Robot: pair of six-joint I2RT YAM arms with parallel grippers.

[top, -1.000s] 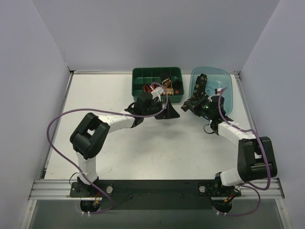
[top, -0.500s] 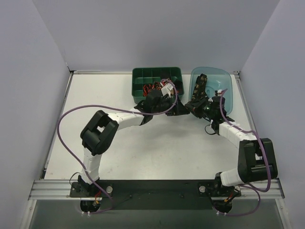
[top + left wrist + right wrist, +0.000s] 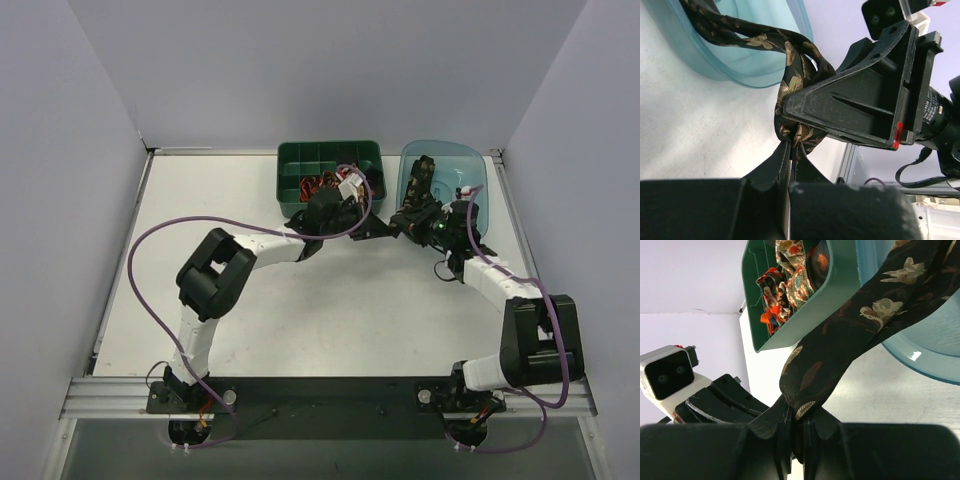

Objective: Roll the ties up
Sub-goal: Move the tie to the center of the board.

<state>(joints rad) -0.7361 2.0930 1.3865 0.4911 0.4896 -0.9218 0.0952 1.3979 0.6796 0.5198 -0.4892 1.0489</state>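
A long black tie [image 3: 420, 178] with gold motifs hangs out of the teal tub [image 3: 470, 160] and down to both grippers. In the left wrist view my left gripper [image 3: 791, 144] is shut on a bunched fold of the tie [image 3: 790, 55], just under a black finger [image 3: 855, 105] of the right gripper. In the right wrist view my right gripper [image 3: 799, 412] pinches the tie's [image 3: 840, 335] lower end between its jaws. Seen from above, the left gripper [image 3: 378, 228] and right gripper [image 3: 402, 222] meet tip to tip in front of the tub.
The dark green compartment tray [image 3: 300, 160] stands at the back, left of the tub, with rolled ties [image 3: 785, 275] in red and gold patterns in its compartments. Side walls close in the table on the left and right.
My left arm has swung right from the green tray to the right gripper, and its jaws have gone from open to shut on the tie. The right arm has barely moved.
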